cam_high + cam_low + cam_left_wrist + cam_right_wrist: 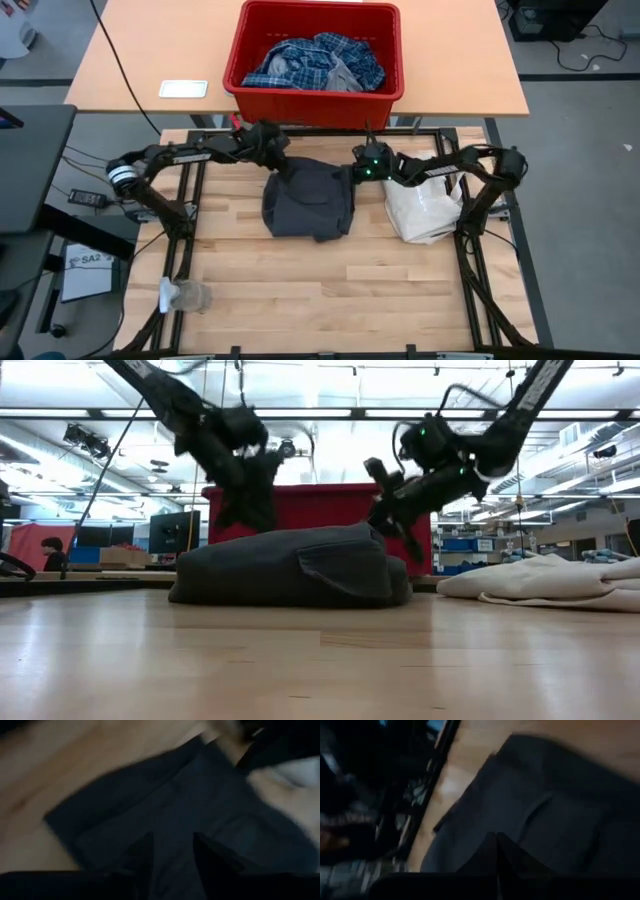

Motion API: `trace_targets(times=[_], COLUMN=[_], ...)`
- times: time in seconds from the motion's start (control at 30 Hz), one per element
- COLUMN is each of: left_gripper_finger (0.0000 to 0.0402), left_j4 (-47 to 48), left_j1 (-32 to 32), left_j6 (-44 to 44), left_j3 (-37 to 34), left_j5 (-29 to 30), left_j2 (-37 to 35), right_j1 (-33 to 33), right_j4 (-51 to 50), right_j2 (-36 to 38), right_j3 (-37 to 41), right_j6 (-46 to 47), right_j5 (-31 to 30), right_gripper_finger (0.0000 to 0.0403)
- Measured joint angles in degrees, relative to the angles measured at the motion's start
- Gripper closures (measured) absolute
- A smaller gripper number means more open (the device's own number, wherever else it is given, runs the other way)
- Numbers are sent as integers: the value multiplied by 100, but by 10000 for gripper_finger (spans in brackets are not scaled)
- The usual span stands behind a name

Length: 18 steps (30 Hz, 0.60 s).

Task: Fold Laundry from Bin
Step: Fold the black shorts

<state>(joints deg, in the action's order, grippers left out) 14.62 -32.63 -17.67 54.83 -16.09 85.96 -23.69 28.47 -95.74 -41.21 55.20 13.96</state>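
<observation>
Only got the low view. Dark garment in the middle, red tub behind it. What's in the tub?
Observer: The bin holds the blue-and-white plaid shirt and a light grey piece.
Operator: White cloth on my right, is it laundry?
Observer: From above, that white bag lies beside the dark grey garment, under the right arm.
Operator: Right gripper state?
Observer: Right gripper is shut, its fingertips over the dark garment.
Operator: Left?
Observer: Left gripper has its fingers apart, above the same garment's far-left corner.
</observation>
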Motion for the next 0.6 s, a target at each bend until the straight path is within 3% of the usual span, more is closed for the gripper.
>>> trace_targets(times=[0.17, 0.33, 0.5, 0.6], left_gripper_finger=[277, 288, 298, 308], left_j4=[-461, -1370, -1313, -1031], left_j1=[486, 1266, 1350, 1322], left_j6=[960, 2539, 2292, 2134], left_j3=[2, 17, 7, 2], left_j5=[-289, -284, -137, -116], left_j2=[-524, -110, 806, 1238], right_j1=[737, 1134, 1220, 1307], right_j4=[-986, -1660, -2335, -2784], right_j2=[601, 1164, 1660, 1837], right_j3=[-121, -535, -1129, -1415], right_j6=[-460, -745, -1180, -1359], right_j5=[-710, -1713, -2520, -2641], right_gripper_finger=[400, 400, 401, 401])
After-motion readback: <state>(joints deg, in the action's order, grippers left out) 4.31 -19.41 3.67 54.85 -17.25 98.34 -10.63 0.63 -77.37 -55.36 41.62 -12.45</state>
